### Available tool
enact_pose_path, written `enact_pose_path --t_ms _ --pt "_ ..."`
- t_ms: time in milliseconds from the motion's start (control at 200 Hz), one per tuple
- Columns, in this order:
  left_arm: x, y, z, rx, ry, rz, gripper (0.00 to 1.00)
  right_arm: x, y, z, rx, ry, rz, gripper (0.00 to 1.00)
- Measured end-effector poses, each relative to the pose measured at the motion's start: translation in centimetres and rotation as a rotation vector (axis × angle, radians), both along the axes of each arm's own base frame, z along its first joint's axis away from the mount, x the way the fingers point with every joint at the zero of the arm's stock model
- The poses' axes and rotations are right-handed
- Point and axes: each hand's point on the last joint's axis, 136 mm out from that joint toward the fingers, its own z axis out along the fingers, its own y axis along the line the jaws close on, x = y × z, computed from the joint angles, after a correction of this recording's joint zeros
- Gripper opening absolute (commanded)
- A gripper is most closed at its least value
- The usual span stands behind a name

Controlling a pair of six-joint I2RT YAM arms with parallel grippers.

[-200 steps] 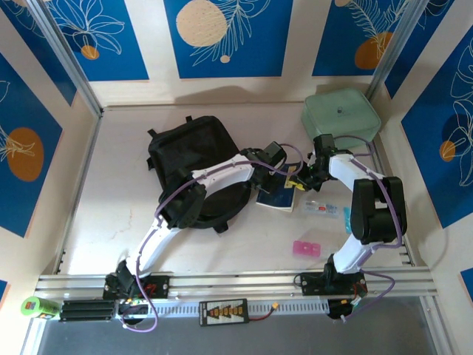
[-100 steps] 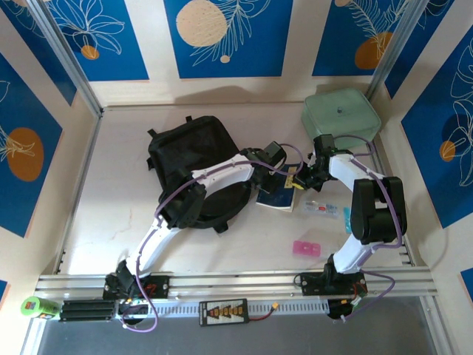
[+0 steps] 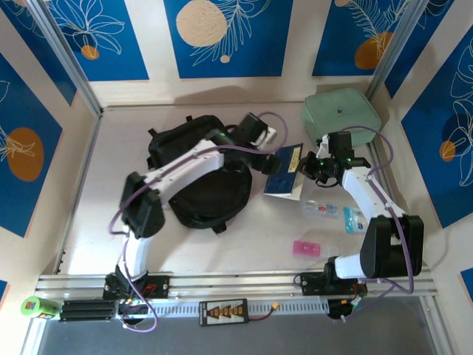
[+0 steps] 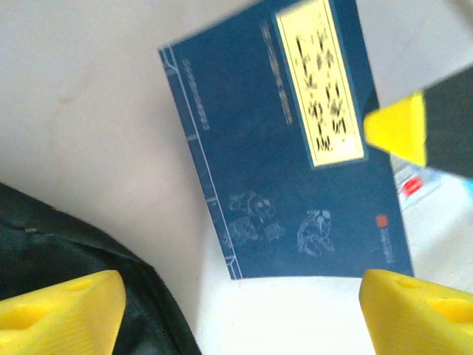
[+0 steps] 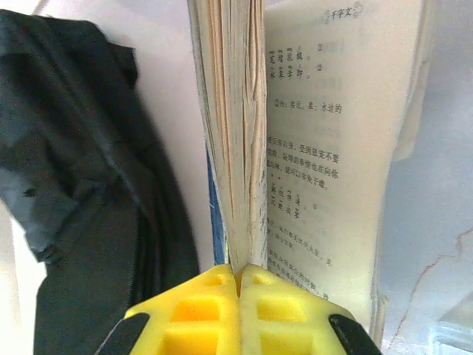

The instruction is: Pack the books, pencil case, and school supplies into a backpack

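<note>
My right gripper (image 3: 309, 168) (image 5: 240, 277) is shut on the thin navy book (image 3: 283, 168) (image 4: 288, 163) (image 5: 233, 148), pinching its page edge and holding it raised off the table beside the black backpack (image 3: 196, 174) (image 5: 74, 185) (image 4: 66, 288). Several pages hang open. My left gripper (image 3: 270, 161) (image 4: 236, 310) hovers open just above the book's cover, touching nothing. A clear packet (image 3: 321, 208), a teal piece (image 3: 353, 220) and a pink block (image 3: 306, 248) lie on the table to the right. The yellow paperback is out of view.
A mint green padded case (image 3: 340, 111) sits at the back right corner. Walls close the table (image 3: 111, 170) in on three sides. The left arm's elbow (image 3: 139, 207) stands left of the backpack, and an aluminium rail (image 3: 236, 282) runs along the near edge.
The right gripper has lifted the navy book up and back from where it lay flat. The left arm has swung back, its elbow moving left, and its gripper has come off the book.
</note>
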Motion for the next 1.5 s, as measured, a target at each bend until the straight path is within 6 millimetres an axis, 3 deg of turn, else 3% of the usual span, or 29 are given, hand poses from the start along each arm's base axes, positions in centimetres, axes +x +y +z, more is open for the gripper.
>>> enact_pose_path --t_ms 90,160,340,460,660,845,1205,1245,1345,1400,1500 --pt "0.4 3.0 2.6 -0.104 -0.004 0.068 0.88 -0.1 0.4 2.1 0.036 -0.063 0.019 0.00" --pt "0.6 5.1 2.9 -0.175 0.022 0.118 0.89 -0.3 0.9 3.7 0.074 -0.112 0.043 0.00" --pt "0.5 8.9 -0.2 -0.334 0.167 0.234 0.88 -0.8 2.9 6.4 0.204 -0.168 0.128 0.00" --pt "-0.7 9.3 -1.8 -0.418 0.246 0.257 0.88 -1.2 4.7 8.0 0.298 -0.192 0.198 0.00" --pt "-1.4 8.3 -0.4 -0.585 0.290 0.237 0.82 -2.5 9.0 9.1 0.410 -0.182 0.356 0.00" --pt "-1.7 8.2 0.9 -0.688 0.300 0.221 0.62 -3.6 11.4 9.3 0.467 -0.153 0.445 0.00" --pt "-2.3 9.4 3.8 -0.786 0.233 0.190 0.00 -3.9 11.8 9.4 0.471 -0.145 0.460 0.00" --pt "-2.3 9.5 4.0 -0.790 0.217 0.179 0.00 -3.8 11.7 9.3 0.460 -0.141 0.454 0.11" --pt "-2.4 9.6 4.5 -0.808 0.196 0.168 0.00 -3.5 11.6 9.1 0.435 -0.129 0.427 0.51" --pt "-2.4 9.9 4.6 -0.813 0.184 0.173 0.00 -3.2 11.4 8.9 0.424 -0.124 0.403 0.63" --pt "-1.8 10.9 4.6 -0.829 0.173 0.222 0.00 -2.9 10.9 8.3 0.427 -0.105 0.339 0.75"
